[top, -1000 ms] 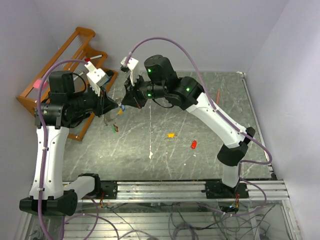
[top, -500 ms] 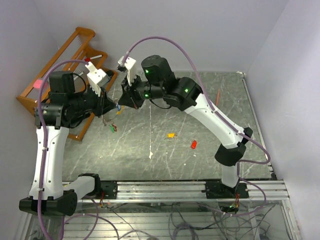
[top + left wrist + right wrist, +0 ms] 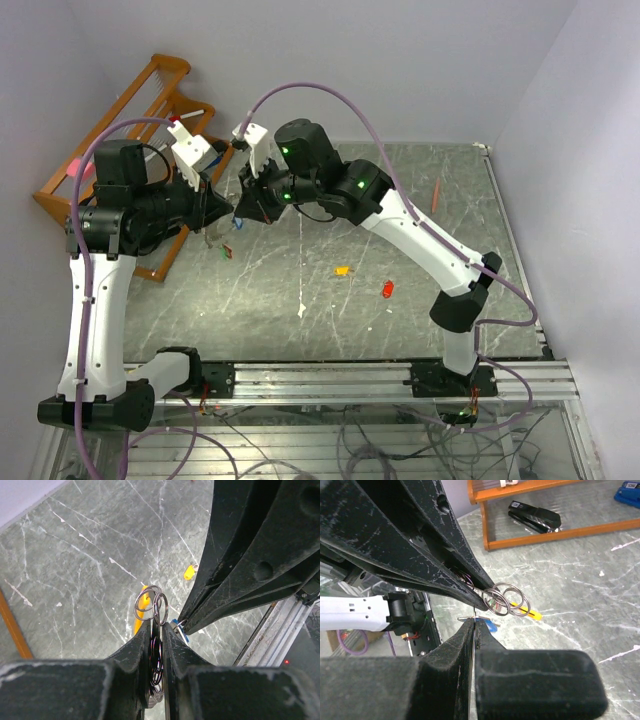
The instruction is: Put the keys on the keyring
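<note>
— What's hard to read?
— Overhead, the keyring (image 3: pixel 152 602) is lost where both claws meet, upper left.
— The grips?
— Left claw (image 3: pixel 156 625) nearly closed, pinching the keyring's chain, lower centre. Right claw (image 3: pixel 474 622) fully closed, blue key (image 3: pixel 489 625) at its tips.

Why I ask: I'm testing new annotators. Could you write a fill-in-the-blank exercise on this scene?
1. The left gripper pinches the ___.
2. The loose key lying just right of the orange-yellow key is ___.
3. The right gripper is ___.
Missing words: keyring; red; shut.
</note>
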`<state>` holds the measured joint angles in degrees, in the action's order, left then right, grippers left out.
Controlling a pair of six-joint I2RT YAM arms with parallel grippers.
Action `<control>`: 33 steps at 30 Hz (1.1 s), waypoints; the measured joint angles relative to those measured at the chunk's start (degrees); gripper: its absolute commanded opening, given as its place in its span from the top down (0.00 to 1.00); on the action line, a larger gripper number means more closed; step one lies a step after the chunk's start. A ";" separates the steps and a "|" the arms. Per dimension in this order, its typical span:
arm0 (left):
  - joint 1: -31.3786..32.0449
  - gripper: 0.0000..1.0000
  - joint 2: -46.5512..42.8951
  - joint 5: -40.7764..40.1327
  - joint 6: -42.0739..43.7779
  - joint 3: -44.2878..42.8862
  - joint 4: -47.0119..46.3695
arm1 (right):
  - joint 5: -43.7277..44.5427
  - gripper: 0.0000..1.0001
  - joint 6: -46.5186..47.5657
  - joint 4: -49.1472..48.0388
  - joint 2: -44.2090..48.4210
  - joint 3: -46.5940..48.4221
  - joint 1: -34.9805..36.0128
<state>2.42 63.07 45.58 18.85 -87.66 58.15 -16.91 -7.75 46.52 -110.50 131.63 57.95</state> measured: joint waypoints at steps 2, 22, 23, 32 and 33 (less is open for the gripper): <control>0.00 0.93 0.00 -0.04 0.02 0.00 0.00 | 0.00 1.00 -0.22 -0.33 0.07 0.02 0.02; 0.00 0.93 -0.31 -0.26 0.22 0.24 0.20 | 2.62 1.00 -1.31 -2.95 1.70 0.02 0.15; 0.00 0.93 -0.28 -0.26 0.24 0.24 0.24 | 2.78 1.00 -1.40 -2.97 1.70 0.02 0.15; 0.11 0.93 -0.28 -0.31 0.33 0.24 0.44 | 3.04 1.00 -2.12 -2.89 1.68 1.09 0.15; 0.13 0.93 -0.28 -0.35 0.44 0.24 0.46 | 3.06 1.00 -2.21 -2.89 1.68 1.38 0.15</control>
<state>2.55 62.78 45.23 19.29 -87.42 58.61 -13.85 -9.96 43.64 -108.81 133.01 58.11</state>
